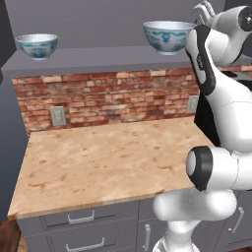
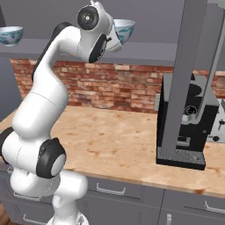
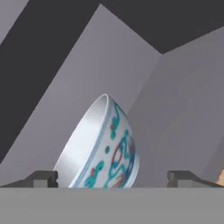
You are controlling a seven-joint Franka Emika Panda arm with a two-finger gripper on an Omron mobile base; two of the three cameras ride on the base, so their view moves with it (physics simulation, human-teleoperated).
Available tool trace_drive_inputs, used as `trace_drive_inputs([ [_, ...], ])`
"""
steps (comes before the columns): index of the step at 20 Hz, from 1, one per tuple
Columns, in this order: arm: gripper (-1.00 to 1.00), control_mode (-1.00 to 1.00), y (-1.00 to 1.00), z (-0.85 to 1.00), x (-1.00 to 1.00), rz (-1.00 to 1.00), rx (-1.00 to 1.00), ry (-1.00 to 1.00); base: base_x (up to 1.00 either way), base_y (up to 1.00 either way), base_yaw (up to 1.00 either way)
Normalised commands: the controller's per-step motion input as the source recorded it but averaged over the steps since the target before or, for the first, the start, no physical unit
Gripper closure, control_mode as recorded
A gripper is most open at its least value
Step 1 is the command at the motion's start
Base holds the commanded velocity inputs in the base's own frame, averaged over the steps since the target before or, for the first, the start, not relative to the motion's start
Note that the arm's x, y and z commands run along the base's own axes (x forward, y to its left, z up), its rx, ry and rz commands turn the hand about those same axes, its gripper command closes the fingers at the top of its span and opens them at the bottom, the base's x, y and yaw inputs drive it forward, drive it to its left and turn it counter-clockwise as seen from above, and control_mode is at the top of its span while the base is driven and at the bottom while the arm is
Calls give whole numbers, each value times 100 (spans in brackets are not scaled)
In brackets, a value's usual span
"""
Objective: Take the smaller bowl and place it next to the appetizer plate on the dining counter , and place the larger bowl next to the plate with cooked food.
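Note:
Two white bowls with blue-green pattern stand on a grey shelf [image 1: 98,56] above the brick wall. The wider, deeper one, the larger bowl [image 1: 167,35] [image 2: 126,29], is at the shelf's right end. The smaller bowl [image 1: 37,46] [image 2: 9,35] sits far to the left. My gripper [image 3: 113,178] is raised to shelf height just right of the larger bowl, and its hand [image 1: 205,11] shows at the top of the left base view. The jaws are open wide, with the larger bowl [image 3: 103,144] seen between the fingertips [image 3: 41,178] and still a little ahead of them. The appetizer plate, the plate with cooked food and the dining counter are out of view.
Below the shelf runs a light wooden countertop [image 1: 108,162] over grey drawers [image 1: 81,216]. A dark coffee machine [image 2: 186,123] stands on it to the right, with a grey upright panel [image 2: 193,66] in front of it. A wall outlet [image 1: 57,115] sits on the brick.

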Motion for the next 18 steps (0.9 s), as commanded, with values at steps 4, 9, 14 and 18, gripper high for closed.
trace_drive_inputs([
  [4,-100,-100,0,0,66,3,3,13,0,0,0],
  [9,-100,-100,0,0,60,6,2,19,0,0,0],
  [14,-100,-100,0,-1,47,6,0,18,0,0,0],
  [18,-100,-100,0,-18,50,4,0,9,0,0,0],
])
